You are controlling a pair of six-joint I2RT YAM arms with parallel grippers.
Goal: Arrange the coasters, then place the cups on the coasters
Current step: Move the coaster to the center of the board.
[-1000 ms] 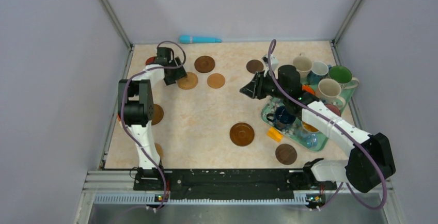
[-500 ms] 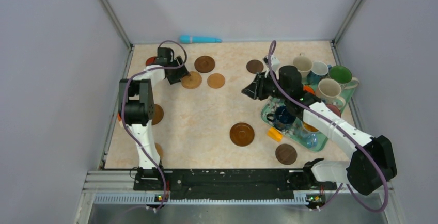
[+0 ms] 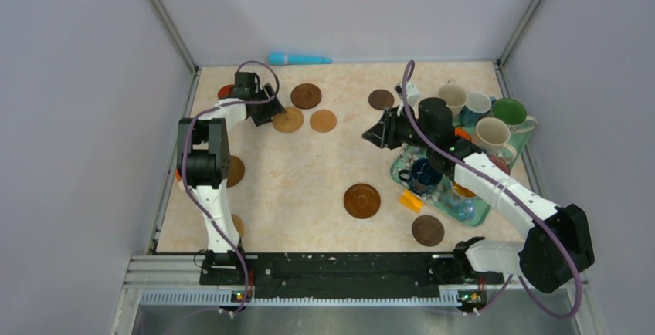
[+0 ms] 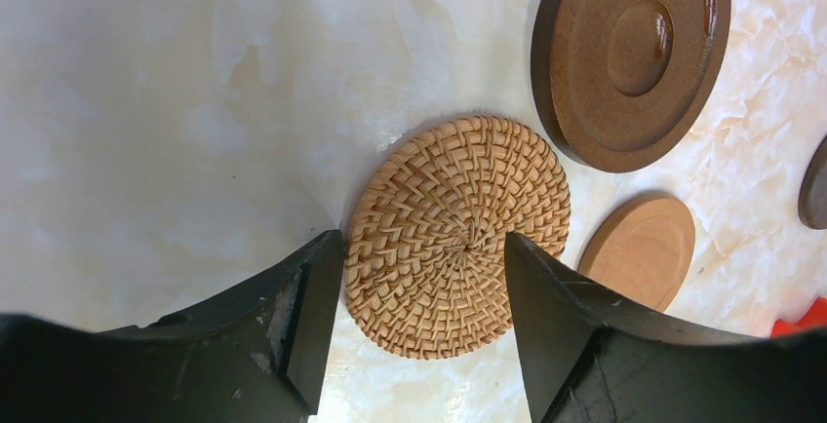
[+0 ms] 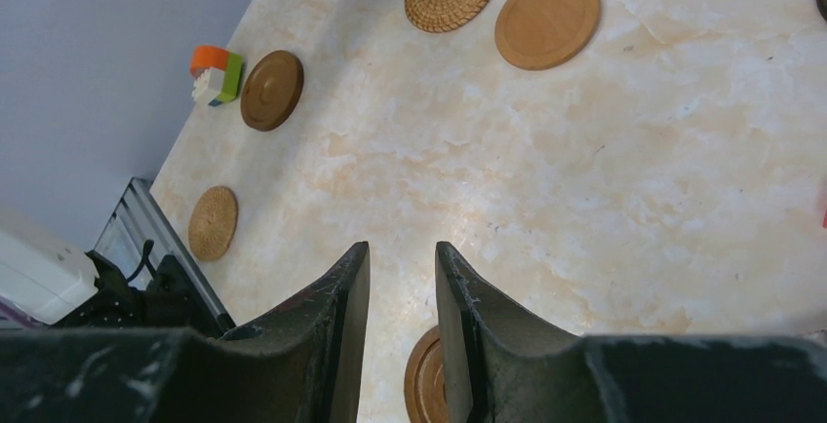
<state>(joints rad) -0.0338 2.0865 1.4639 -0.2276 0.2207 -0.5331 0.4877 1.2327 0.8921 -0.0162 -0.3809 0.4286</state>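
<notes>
Left gripper (image 4: 422, 240) astride woven coaster (image 4: 453, 213) at far left of table (image 3: 309, 173), fingertips against it; clamped or merely touching, cannot tell; right gripper (image 5: 402, 249) narrowly parted, empty, above bare tabletop beside tray (image 3: 475, 213) of cups (image 3: 491, 130).

Left wrist view: noted ridged dark brown coaster (image 4: 629, 53) clipped by top edge. Logged a dark disc sliver (image 4: 815, 184) and an orange-red scrap (image 4: 807, 321) at right edge, neither identifiable. Could not tell whether fingertips (image 4: 317, 287) touch woven coaster (image 4: 453, 238) or hang above it.

Right wrist view: found brown coaster (image 5: 422, 384) mostly masked by own fingers and bottom edge.

Top view: recorded red coaster (image 3: 225, 90) half behind left gripper (image 3: 269, 114). Saw wooden coaster (image 3: 235, 171) and second woven coaster (image 3: 237, 225) tucked behind left arm, and dark blue cup (image 3: 424, 173) and tray (image 3: 396, 168) partly under right arm.
</notes>
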